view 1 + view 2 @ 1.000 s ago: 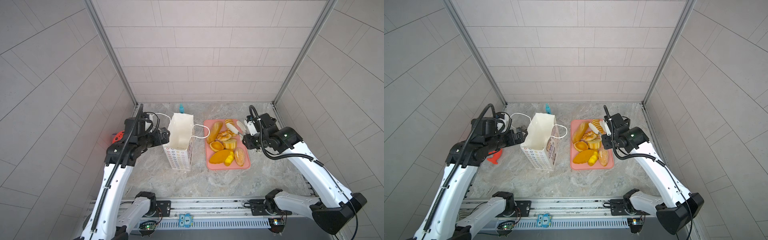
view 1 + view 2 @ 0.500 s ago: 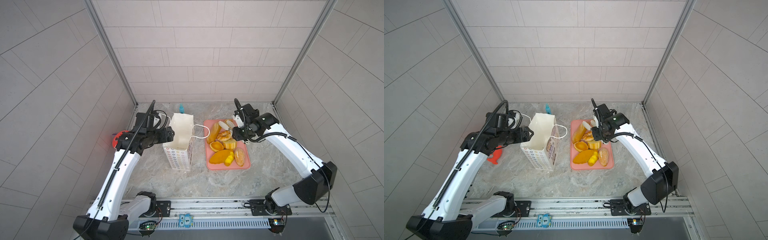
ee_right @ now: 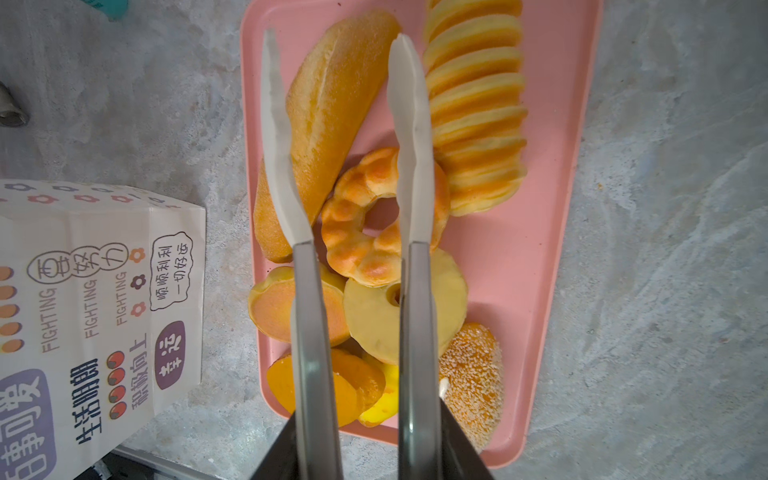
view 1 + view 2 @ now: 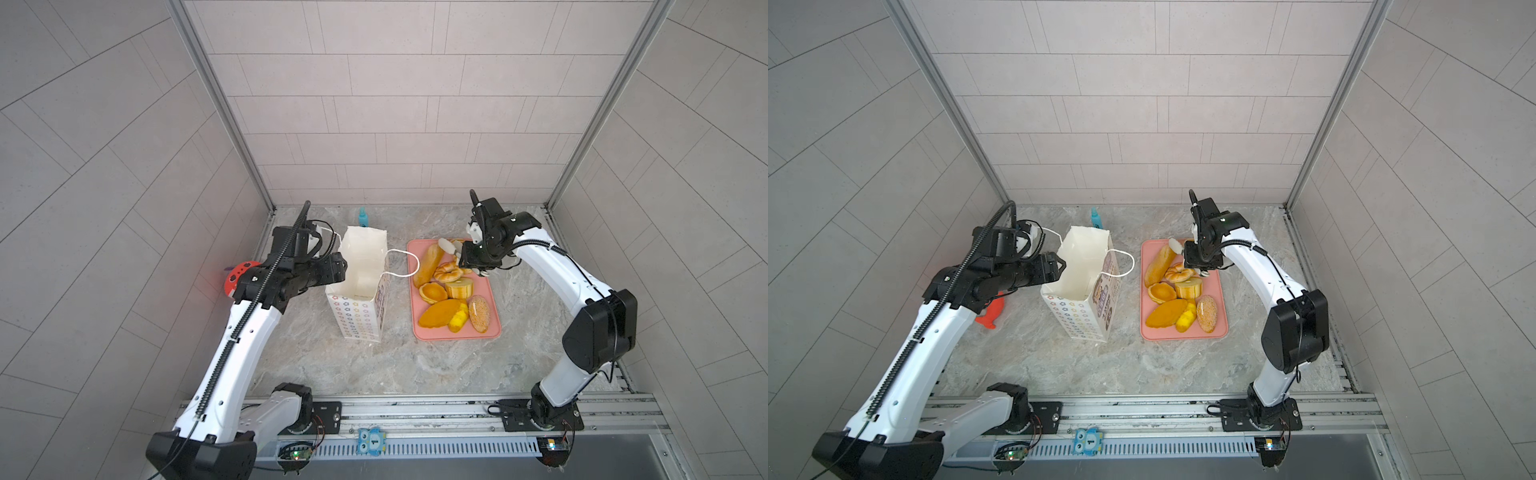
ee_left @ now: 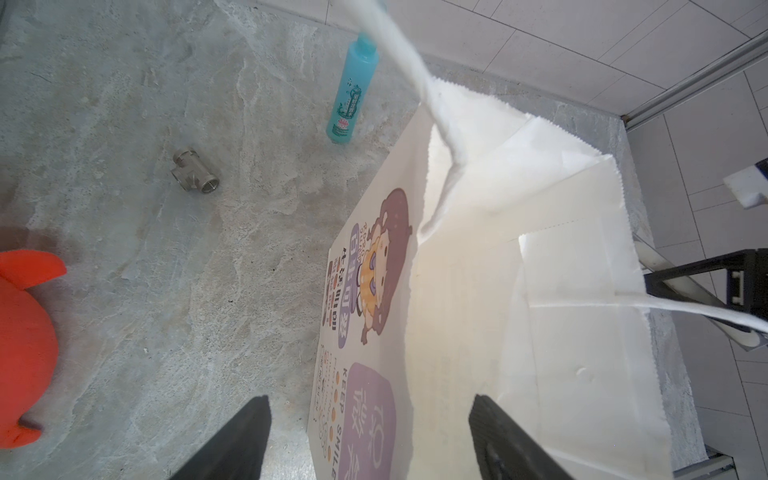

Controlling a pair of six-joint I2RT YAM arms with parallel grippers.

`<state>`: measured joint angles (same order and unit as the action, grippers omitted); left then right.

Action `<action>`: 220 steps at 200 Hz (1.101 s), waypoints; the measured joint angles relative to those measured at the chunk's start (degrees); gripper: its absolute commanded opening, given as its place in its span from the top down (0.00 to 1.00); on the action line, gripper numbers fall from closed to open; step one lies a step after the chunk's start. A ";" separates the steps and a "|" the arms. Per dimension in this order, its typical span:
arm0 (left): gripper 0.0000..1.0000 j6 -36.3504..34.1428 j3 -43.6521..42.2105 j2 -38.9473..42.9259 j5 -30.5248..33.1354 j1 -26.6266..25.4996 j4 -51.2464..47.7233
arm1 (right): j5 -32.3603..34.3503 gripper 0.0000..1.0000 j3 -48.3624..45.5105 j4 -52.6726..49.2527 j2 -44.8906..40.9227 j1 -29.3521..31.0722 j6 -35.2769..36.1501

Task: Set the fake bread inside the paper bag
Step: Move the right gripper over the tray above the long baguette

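Observation:
The white paper bag stands open on the table left of the pink tray. My left gripper is open, its jaws on either side of the bag's left rim without touching it. The fake bread lies on the tray: a long loaf, a twisted ring, a ridged loaf, a tart and a seeded bun. My right gripper is shut on metal tongs. Their white tips stand apart above the long loaf and the ring, holding nothing.
A teal bottle lies behind the bag near the back wall. A metal pipe fitting and a red toy sit left of the bag. Tiled walls close in three sides.
My left gripper has moved right to the bag's rim and narrowed slightly. My right arm has swung the tongs left and back over the tray's far end.

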<state>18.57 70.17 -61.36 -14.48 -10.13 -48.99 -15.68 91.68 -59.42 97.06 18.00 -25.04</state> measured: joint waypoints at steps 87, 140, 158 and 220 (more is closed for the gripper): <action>0.18 -0.11 -0.61 1.60 0.83 -0.02 0.81 | -1.70 0.57 6.78 -2.25 9.92 0.04 -0.92; 0.18 -0.13 -0.94 1.92 0.81 -0.02 0.81 | -1.64 0.53 6.78 -2.99 11.02 0.04 -0.96; 0.18 -0.13 -0.98 1.92 0.81 -0.02 0.81 | -1.66 0.53 6.78 -2.95 11.10 0.04 -0.96; 0.18 -0.13 -1.53 2.23 0.94 -0.02 0.83 | -2.84 0.53 6.78 -1.44 13.27 -0.11 -1.70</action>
<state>18.44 68.64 -59.13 -13.54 -10.15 -48.16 -18.52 98.45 -60.86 110.32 17.89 -26.74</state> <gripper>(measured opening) 0.817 0.475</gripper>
